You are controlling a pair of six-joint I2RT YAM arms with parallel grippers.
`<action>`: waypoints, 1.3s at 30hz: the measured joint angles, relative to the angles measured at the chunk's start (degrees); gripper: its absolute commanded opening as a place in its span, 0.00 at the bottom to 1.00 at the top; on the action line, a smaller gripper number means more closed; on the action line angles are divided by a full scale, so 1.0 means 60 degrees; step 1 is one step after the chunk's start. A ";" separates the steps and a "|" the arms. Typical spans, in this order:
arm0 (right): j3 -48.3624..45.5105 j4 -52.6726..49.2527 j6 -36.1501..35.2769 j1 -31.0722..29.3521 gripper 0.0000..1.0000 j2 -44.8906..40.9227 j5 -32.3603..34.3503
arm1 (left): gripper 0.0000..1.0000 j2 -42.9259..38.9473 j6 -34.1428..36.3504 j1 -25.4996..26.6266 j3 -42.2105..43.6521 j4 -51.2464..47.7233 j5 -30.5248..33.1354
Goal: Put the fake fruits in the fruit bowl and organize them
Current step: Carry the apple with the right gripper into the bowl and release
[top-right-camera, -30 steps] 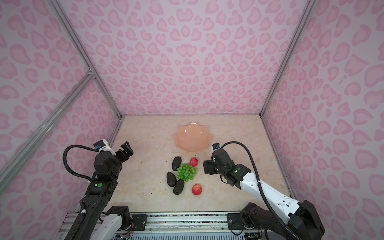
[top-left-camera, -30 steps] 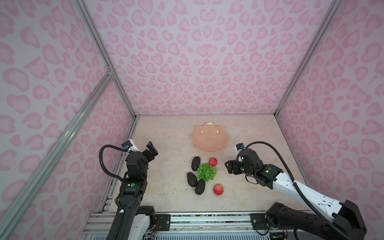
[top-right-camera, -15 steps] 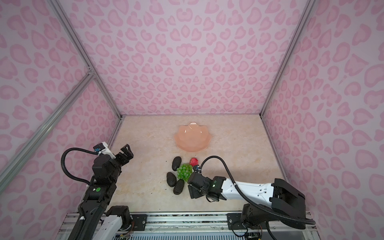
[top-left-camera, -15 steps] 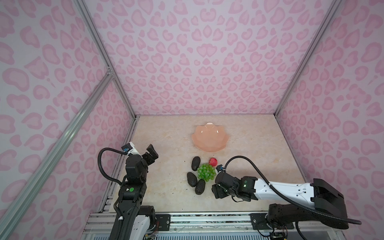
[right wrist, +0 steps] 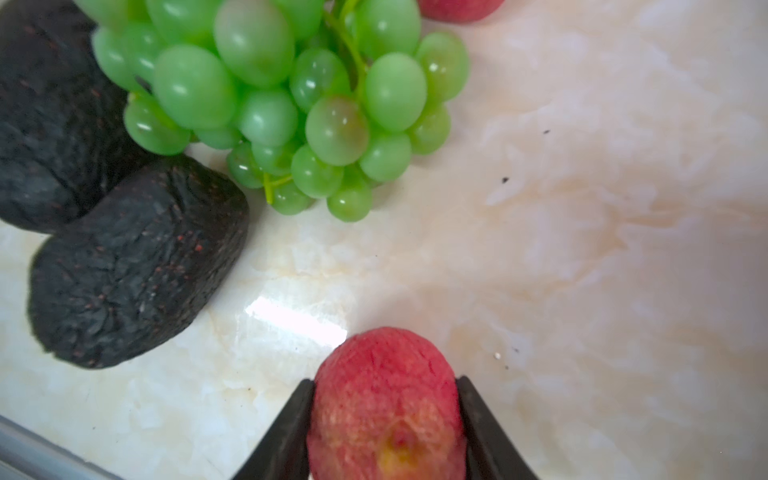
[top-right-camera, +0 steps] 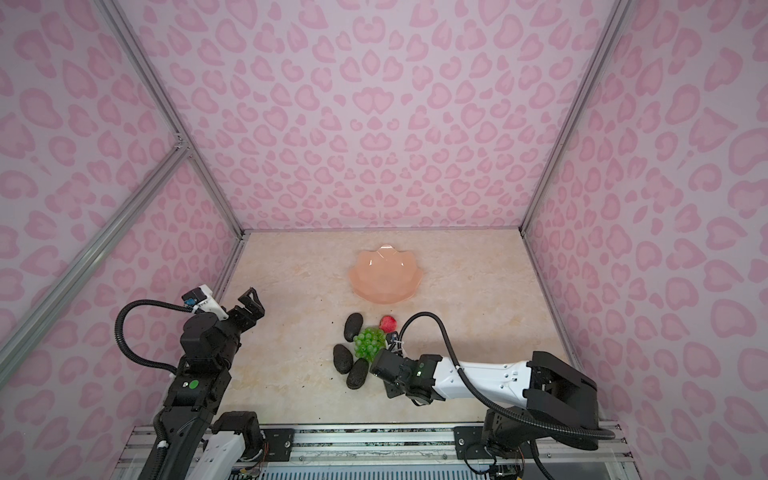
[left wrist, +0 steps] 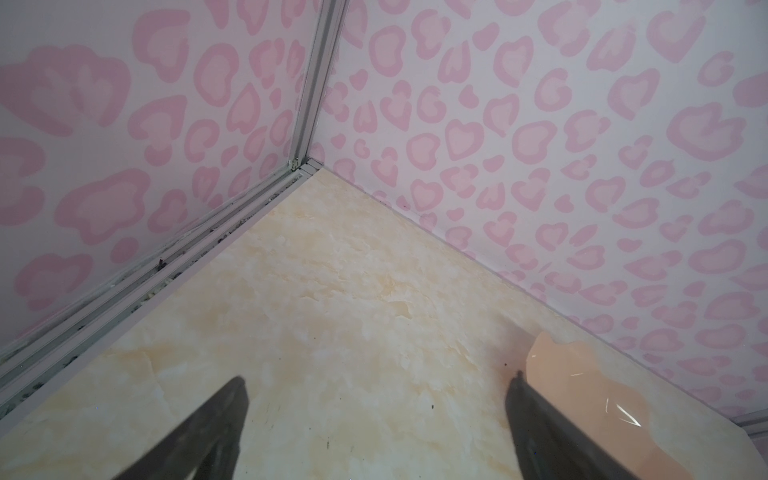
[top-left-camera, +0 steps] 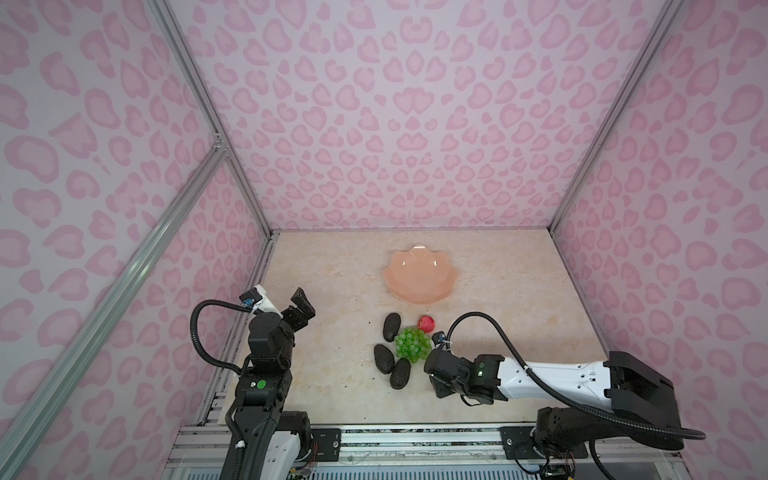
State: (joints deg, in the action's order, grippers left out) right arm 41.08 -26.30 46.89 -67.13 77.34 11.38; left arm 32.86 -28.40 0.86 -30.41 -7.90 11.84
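Note:
My right gripper point(right wrist: 384, 382) is shut on a red apple point(right wrist: 386, 399), one finger on each side, just above the table. In both top views that gripper point(top-left-camera: 438, 376) covers this apple. Ahead of it lie the green grapes point(right wrist: 282, 104) point(top-left-camera: 412, 343) and two dark avocados point(right wrist: 133, 266) point(right wrist: 54, 124). A top view shows three avocados point(top-left-camera: 391, 327) point(top-left-camera: 383, 358) point(top-left-camera: 400, 373) and a second apple point(top-left-camera: 426, 323). The peach-pink fruit bowl point(top-left-camera: 419, 276) point(left wrist: 582, 382) sits beyond them with nothing in it. My left gripper point(top-left-camera: 305, 309) point(left wrist: 378, 378) is open, raised at the left, holding nothing.
Pink patterned walls close the table in on three sides, with metal rails point(top-left-camera: 253, 299) along the left edge and a rail point(top-left-camera: 415, 440) across the front. Bare table point(top-left-camera: 332, 291) lies between the left arm and the fruits.
My right arm swung from the right of the fruits down to the near apple, and its jaws closed on it. The left arm shifted slightly and stayed open.

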 measured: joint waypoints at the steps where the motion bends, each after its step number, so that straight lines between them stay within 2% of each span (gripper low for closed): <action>1: 0.0178 -0.0229 -0.0004 -0.0007 0.44 -0.0237 0.0219 | 0.97 0.0000 0.0000 0.0000 0.0000 -0.0025 0.0000; 6: 0.1319 -0.1086 -0.0539 0.0106 0.44 -0.1140 0.1708 | 0.97 -0.0098 -0.0044 0.0000 0.0015 -0.0233 -0.0007; 8: 0.1719 -0.1013 -0.1060 0.0674 0.44 -0.1144 0.1923 | 0.97 -0.0164 -0.0084 0.0000 0.0047 -0.0273 -0.0029; 10: 0.2251 -0.0699 -0.1643 0.1665 0.44 -0.0827 0.1938 | 0.97 -0.0288 -0.0168 0.0000 0.0124 -0.0390 -0.0149; 14: 0.3697 0.0000 -0.2885 0.3034 0.44 0.0474 0.1665 | 0.97 -0.0630 -0.0255 0.0000 0.0138 -0.0732 -0.0189; 21: 0.6244 0.0484 -0.4328 0.4393 0.43 0.3198 0.0710 | 0.97 -0.1472 -0.0433 0.0000 0.0138 -0.1534 -0.0328; 26: 0.7807 0.0437 -0.4860 0.4787 0.43 0.5129 0.0073 | 0.97 -0.1916 -0.0568 0.0000 0.0102 -0.2240 -0.0273; 33: 0.9694 0.0346 -0.5289 0.5031 0.44 0.7606 -0.0142 | 0.98 -0.2160 -0.0750 0.0000 -0.0138 -0.2987 -0.0244; 39: 1.0706 0.0025 -0.5530 0.5231 0.45 0.8779 -0.0160 | 0.99 -0.2149 -0.0831 0.0000 -0.0448 -0.3559 -0.0248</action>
State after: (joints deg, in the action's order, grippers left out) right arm 105.32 -26.15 13.72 -35.75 130.02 10.41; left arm 19.97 -33.39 0.86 -33.10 -29.26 10.35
